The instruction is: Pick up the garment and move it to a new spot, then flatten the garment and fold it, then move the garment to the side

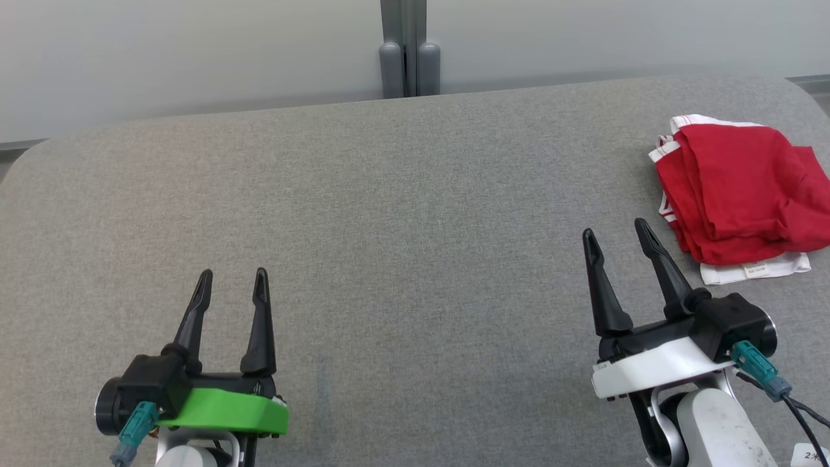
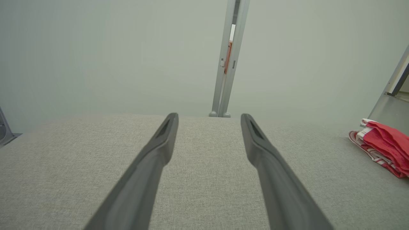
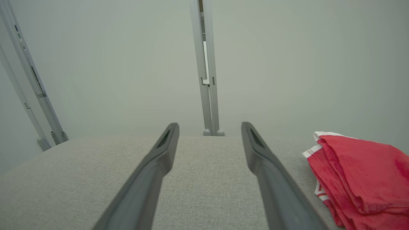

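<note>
Red garment (image 1: 739,194), folded, white trim showing, lies at the far right of the grey padded table (image 1: 402,214). Right gripper (image 1: 615,229): fingers spread wide, holding nothing; garment just to its right, not touching. Left gripper (image 1: 233,273): fingers also spread wide, holding nothing, well apart from garment.

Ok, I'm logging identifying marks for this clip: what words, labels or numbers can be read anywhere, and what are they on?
"2", followed by a character I cannot make out: on the white tag at the head view's lower right corner.
Unreadable, print too small: the small label on the white edge of the garment.
Nothing else readable.
</note>
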You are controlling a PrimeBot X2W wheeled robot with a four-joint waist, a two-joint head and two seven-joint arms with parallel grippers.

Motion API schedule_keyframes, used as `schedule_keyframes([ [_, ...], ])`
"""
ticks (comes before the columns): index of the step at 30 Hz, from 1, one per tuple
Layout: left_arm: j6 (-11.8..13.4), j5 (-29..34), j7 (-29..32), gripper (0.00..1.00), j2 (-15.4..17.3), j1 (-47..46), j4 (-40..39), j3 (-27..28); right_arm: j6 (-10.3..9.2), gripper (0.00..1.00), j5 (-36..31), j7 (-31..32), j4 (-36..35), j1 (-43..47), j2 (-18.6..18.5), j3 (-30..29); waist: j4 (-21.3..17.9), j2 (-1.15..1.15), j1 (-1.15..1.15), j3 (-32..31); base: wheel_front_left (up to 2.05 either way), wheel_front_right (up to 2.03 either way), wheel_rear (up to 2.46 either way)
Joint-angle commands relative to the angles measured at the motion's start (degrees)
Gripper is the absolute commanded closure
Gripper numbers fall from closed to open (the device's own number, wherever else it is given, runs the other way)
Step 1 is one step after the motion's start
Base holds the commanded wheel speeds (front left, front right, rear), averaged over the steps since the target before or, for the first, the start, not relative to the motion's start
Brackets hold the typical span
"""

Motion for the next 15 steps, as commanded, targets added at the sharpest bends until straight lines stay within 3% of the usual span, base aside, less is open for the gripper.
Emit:
schedule_keyframes([
  [1, 0.2, -0.5, 0.0, 0.0, 0.1, 0.4, 0.3, 0.1, -0.01, 0.0, 0.6, -0.1, 0.0, 0.3, 0.0, 0.0, -0.1, 0.0, 0.0, 0.1, 0.0, 0.0, 0.0],
  [5, 0.3, 1.5, 0.0, 0.0, 0.1, -0.2, -0.2, 0.1, -0.01, 0.0, 0.8, -0.1, -0.1, -0.1, 0.0, -0.4, -0.3, 0.0, 0.0, 0.1, 0.0, 0.0, 0.0],
  [15, -0.1, -0.3, 0.0, 0.0, 0.1, -1.0, 1.2, 0.4, -0.01, 0.0, 1.2, -0.1, -0.6, -0.8, 0.0, -0.1, -0.5, 0.0, 0.0, 0.6, 0.0, 0.0, 0.0],
])
